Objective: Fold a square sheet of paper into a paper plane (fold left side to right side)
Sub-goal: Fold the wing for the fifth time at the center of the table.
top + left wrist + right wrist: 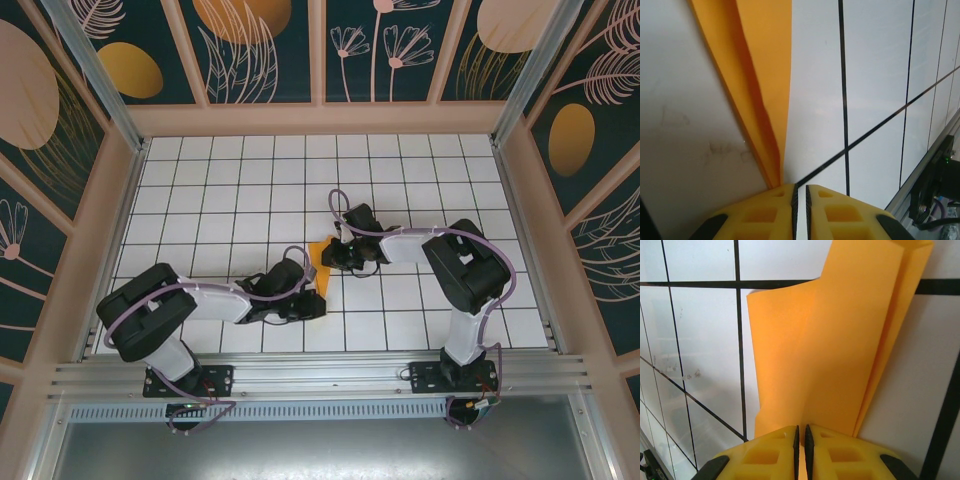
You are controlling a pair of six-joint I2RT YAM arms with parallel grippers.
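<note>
Left tool (800, 199), right tool (800, 439) at paper (840, 340) edges

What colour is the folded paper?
The paper is plain bright orange, clearest in the right wrist view.

Paper partly covered and cropped

From above, the left gripper (312, 298) and right gripper (334, 258) hid only parts of the paper (319, 264). Both wrist views cut it at the top edge, and slightly open fingers (780, 455) hid its near end; any pinch was untellable.
</note>
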